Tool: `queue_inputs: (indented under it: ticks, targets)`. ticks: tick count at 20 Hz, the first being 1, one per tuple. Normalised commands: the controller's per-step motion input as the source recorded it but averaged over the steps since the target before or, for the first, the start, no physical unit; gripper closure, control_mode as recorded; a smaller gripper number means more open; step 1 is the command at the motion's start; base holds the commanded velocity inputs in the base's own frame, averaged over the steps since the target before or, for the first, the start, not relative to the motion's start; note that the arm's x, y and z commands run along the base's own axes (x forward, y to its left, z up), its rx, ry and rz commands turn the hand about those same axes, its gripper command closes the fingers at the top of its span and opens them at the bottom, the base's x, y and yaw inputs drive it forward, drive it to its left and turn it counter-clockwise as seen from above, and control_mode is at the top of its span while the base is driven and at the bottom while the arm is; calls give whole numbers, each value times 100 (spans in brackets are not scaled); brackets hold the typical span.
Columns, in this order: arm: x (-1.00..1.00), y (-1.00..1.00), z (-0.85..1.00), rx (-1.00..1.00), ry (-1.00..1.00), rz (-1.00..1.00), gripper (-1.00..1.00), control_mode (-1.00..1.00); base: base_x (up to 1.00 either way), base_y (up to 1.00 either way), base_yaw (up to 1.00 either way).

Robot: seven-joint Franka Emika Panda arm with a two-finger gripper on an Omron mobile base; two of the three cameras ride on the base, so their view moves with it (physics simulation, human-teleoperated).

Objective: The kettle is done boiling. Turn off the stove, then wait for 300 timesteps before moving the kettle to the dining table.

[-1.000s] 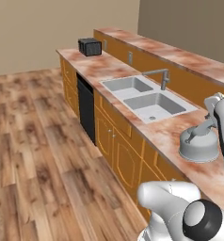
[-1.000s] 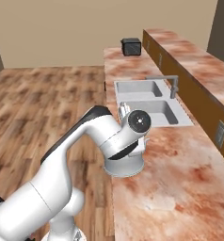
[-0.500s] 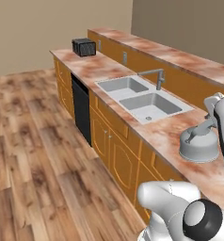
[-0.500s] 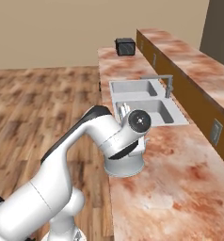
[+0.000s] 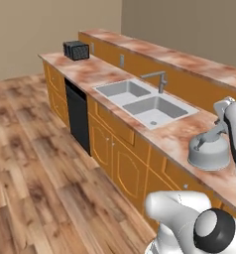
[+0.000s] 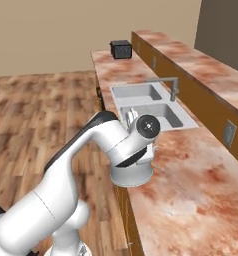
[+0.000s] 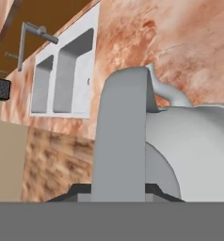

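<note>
Gleaming marbled counter (image 5: 177,134), wooden floor (image 5: 30,163)

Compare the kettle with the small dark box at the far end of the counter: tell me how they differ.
The kettle is silver-grey; the dark box is black. The kettle is a squat dome with a spout and slanted handle; the box is square-edged. The kettle sits at the arm, its handle in the shut gripper; the box stands alone beyond the sink. Both are over the same marbled counter.
</note>
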Motion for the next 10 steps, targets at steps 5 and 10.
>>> queue_inputs:
  ticks: [5,10]
  targets:
    - [0,0,0,0,0,0,100,100,3,66,-23]
    - [0,0,0,0,0,0,100,100,6,63,-22]
